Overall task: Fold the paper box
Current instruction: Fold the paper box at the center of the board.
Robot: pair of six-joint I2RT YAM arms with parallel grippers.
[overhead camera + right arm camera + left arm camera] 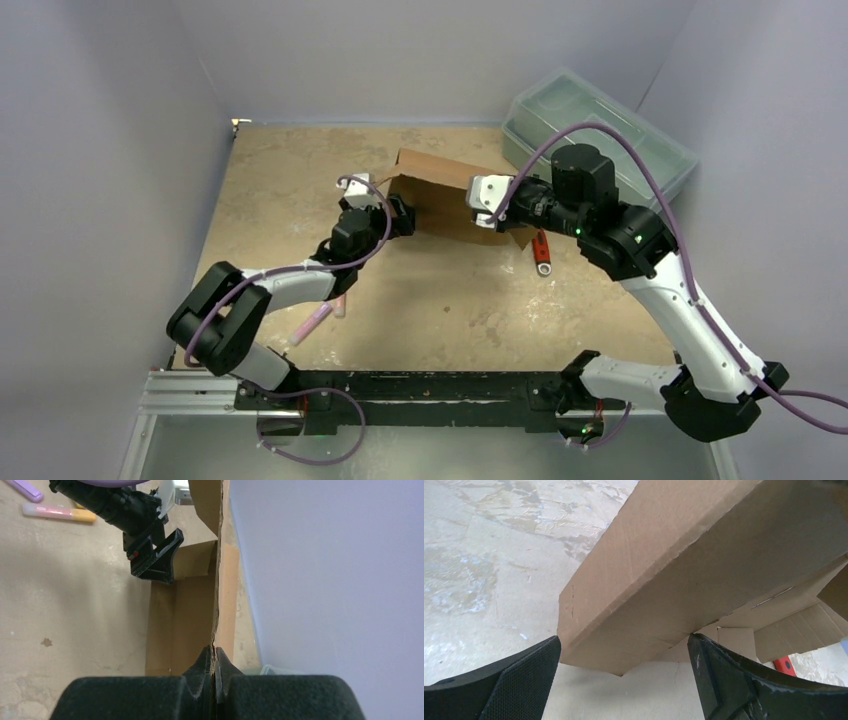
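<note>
Left claw point(623, 652): fingers spread wide, nothing gripped. The lower corner of a raised panel of the paper box point(704, 570) hangs just ahead of the gap, slanting across it. It comes close to the right-hand fingertip point(704, 655); I cannot tell whether they touch. Right claw point(214, 656): pinched tight on the thin edge of an upright panel of the same box, the cardboard seen edge-on and running straight away from the pinch. In the top view the paper box point(440, 190) sits toward the far side of the surface point(450, 320), long axis left to right. The left claw point(400, 215) is at its left end and the right claw point(484, 205) is toward its right end, the two facing each other along that axis. Judgement: the right arm serves as anchor. The free left end lies directly ahead of the left claw, so that arm is the nearer one for the next fold. Its fingers would likely need to straddle the slanted edge before closing. Risk: the panel creases off its score line.
</note>
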